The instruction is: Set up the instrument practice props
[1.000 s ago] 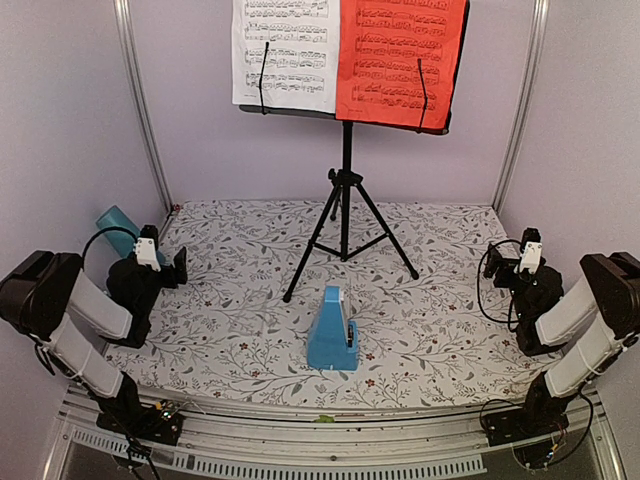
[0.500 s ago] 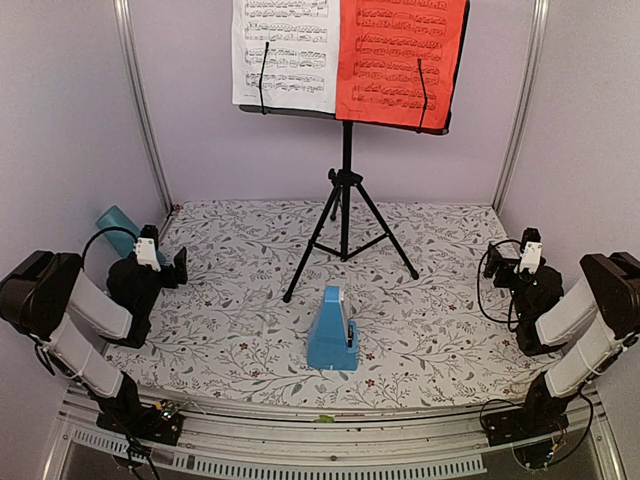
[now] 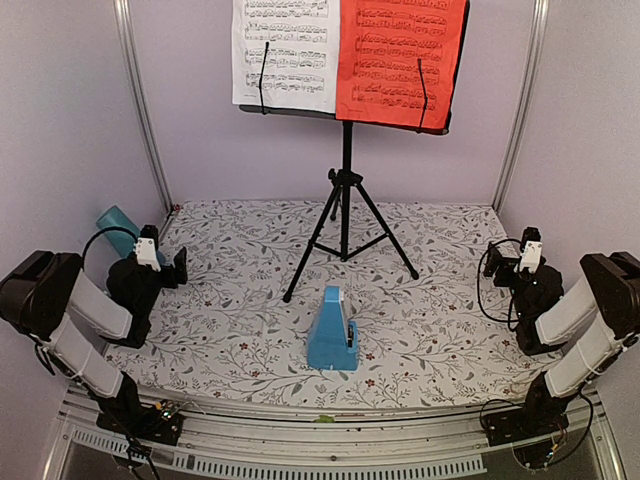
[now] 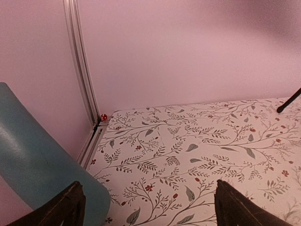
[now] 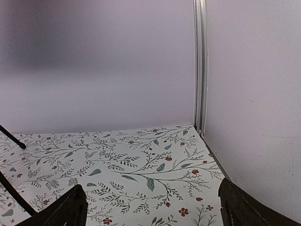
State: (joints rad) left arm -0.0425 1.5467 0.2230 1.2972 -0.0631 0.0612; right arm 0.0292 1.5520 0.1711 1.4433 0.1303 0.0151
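The black tripod music stand [image 3: 344, 190] stands upright at the back middle of the floral mat. A white sheet of music [image 3: 285, 50] and a red sheet of music [image 3: 402, 55] rest side by side on its desk. The small blue pyramid metronome [image 3: 331, 330] stands in front of the stand, near the front edge. My left gripper [image 3: 170, 266] rests at the left side, open and empty; its fingertips [image 4: 66, 207] frame bare mat. My right gripper [image 3: 500, 262] rests at the right side, open and empty, fingertips [image 5: 242, 207] over bare mat. One stand leg tip [image 4: 289, 100] shows in the left wrist view.
A teal cylinder cup [image 3: 118, 228] lies tilted at the left wall behind my left gripper, and fills the left wrist view's lower left as the cup [image 4: 33, 160]. Lilac walls with metal corner posts [image 3: 140, 110] close the sides and back. Stand legs [image 5: 11, 141] cross the right wrist view's left edge.
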